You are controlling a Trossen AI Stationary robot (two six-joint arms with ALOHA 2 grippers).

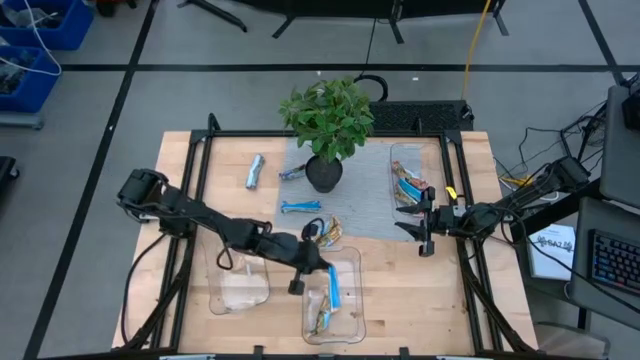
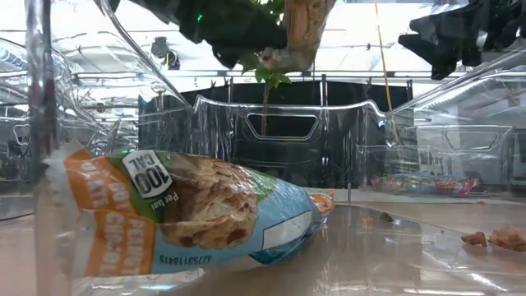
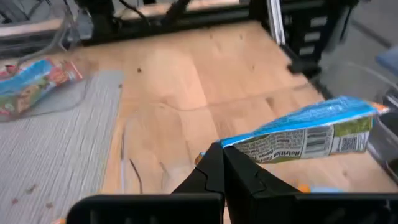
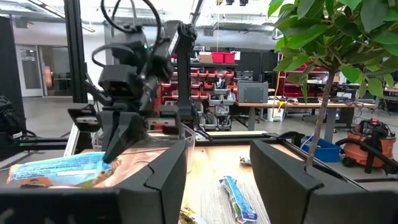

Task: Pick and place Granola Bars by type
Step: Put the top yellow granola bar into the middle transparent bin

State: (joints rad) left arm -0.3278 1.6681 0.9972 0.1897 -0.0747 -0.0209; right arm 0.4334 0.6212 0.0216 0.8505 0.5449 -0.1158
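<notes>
My left gripper (image 1: pixel 318 262) is shut on a blue and green granola bar (image 3: pixel 298 134) over the clear tray (image 1: pixel 352 262) at the table's near middle. The right wrist view also shows this gripper (image 4: pixel 115 155) and bar (image 4: pixel 56 168). Another bar (image 1: pixel 320 320) lies in that tray. My right gripper (image 1: pixel 418 232) is open and empty at the grey mat's right edge. More bars lie in the far right tray (image 1: pixel 408 185) and loose on the mat (image 1: pixel 300 207) and on the wood (image 1: pixel 255 172). My left gripper pinches the bar by one end (image 3: pixel 231 146) between its two fingertips. The rest of the bar sticks out sideways from the fingers, roughly level. The bar is lifted clear above the tray and the table.
A potted plant (image 1: pixel 325 120) stands at the mat's far middle. An empty clear tray (image 1: pixel 240 285) lies at the near left. A black frame (image 1: pixel 200 180) runs around the table. In the low view a bar (image 2: pixel 189 214) fills the foreground behind clear plastic.
</notes>
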